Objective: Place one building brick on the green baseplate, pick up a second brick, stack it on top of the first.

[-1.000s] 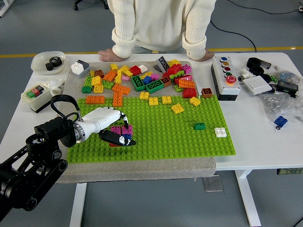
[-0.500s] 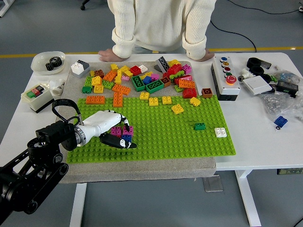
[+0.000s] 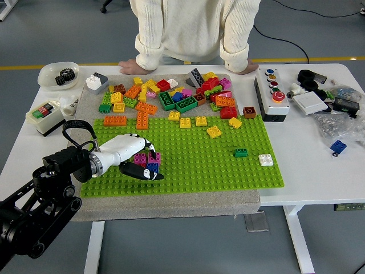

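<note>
Beneath the left hand [image 3: 132,153] — fingers curled around a magenta brick [image 3: 147,158] with a blue brick [image 3: 152,167] touching it — lies the green baseplate [image 3: 194,165].

No text, label, brand, number or sign could be read anywhere: the button box [image 3: 272,94] by the bricks and the small switch box [image 3: 43,115] at the table's left showed only coloured buttons, and any print on them was too small to make out.
</note>
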You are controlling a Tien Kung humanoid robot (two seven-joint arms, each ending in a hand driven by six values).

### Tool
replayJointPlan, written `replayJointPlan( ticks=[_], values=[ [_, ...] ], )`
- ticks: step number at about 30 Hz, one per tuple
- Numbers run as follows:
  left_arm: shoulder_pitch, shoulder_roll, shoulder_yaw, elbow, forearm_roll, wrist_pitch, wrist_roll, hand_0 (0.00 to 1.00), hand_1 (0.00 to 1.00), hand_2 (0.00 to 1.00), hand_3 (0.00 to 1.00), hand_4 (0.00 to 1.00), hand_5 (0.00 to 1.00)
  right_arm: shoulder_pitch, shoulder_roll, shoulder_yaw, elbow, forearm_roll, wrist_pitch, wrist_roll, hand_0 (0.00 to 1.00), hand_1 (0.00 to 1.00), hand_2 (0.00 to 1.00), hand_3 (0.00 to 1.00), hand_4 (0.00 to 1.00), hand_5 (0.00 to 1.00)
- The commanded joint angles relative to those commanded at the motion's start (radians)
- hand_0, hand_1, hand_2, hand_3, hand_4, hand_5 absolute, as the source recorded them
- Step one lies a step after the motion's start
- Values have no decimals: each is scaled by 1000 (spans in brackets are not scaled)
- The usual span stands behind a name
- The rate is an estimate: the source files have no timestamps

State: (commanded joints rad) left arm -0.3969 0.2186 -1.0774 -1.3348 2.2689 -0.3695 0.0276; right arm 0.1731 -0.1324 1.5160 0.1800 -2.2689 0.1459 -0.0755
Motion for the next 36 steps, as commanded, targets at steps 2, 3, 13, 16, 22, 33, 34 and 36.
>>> replayJointPlan(
  ticks=[2,3,13,16,22,33,34,36],
  values=[
    [-3,1,-7,-1,0,-1,3,947,775,827,605,990,769,0,0,-1,0,0,0,0,740,641,710,592,832,416],
    [-4,2,-9,-2,0,-1,6,947,775,827,605,990,769,0,0,0,0,0,1,0,740,641,710,592,832,416],
    [-5,4,-2,-3,0,-17,10,947,775,826,605,990,769,1,1,-2,0,3,2,1,740,641,710,592,832,416],
    [-1,1,13,0,0,-23,12,948,776,827,604,989,767,1,2,-3,0,5,2,2,741,641,709,592,833,416],
    [-1,0,-10,-27,0,-15,18,950,773,823,602,989,767,-1,1,-2,0,4,2,1,741,641,709,592,832,415],
    [-30,6,-92,-135,0,4,38,914,720,749,596,987,748,-2,5,-4,0,7,5,0,741,641,710,592,832,412],
    [-32,5,-100,-137,0,7,40,914,720,749,596,987,748,-3,5,-4,0,6,5,0,741,641,710,592,832,412],
    [-35,3,-112,-137,0,17,43,914,720,749,596,987,748,-3,5,-4,0,4,5,0,741,641,710,592,832,412]
  ],
)
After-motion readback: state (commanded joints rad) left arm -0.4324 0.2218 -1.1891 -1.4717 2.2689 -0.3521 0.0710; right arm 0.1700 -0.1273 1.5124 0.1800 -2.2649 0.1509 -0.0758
